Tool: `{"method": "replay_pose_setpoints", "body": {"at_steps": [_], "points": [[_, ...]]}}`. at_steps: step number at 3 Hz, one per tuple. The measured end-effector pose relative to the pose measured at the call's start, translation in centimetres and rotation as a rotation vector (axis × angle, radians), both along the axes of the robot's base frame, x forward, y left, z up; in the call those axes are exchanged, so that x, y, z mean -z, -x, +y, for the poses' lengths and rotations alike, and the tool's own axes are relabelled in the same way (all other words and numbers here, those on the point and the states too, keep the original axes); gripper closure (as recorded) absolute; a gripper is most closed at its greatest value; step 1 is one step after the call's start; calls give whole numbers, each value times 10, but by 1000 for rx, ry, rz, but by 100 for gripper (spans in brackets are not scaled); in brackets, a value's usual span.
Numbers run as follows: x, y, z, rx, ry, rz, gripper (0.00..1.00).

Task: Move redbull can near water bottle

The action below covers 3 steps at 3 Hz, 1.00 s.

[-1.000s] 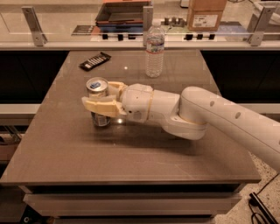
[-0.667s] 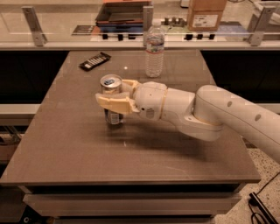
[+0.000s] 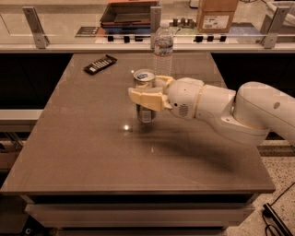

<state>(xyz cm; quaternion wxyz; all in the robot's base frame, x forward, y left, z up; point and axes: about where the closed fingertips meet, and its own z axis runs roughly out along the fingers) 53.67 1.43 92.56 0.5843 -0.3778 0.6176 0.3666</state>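
The redbull can (image 3: 144, 77) is a slim silver-and-blue can, upright near the middle of the brown table (image 3: 92, 147). My gripper (image 3: 146, 95) comes in from the right on a white arm and is shut around the can's middle, its cream fingers (image 3: 143, 98) on either side. The can's base is at or just above the table surface. The water bottle (image 3: 163, 50), clear with a pale label band, stands behind the can and slightly to its right, near the table's far edge. A short gap separates can and bottle.
A black wrapped snack bar lies at the table's far left. Behind the table runs a counter with a glass rail, a dark tray (image 3: 131, 11) and a cardboard box (image 3: 216, 14). My white arm (image 3: 239, 110) spans the table's right side.
My gripper has carried the can to the right and toward the far edge, closer to the water bottle. The bottle and the black snack bar have not moved.
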Motion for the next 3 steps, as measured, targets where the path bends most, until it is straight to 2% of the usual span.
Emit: {"method": "replay_pose_setpoints", "body": {"at_steps": [1,2,3], "points": [[-8,-15,-32,96,21,10,100],[-21,-32,-53,173,29,-10,100],[-21,-32,-53,173,29,-10,100]]}}
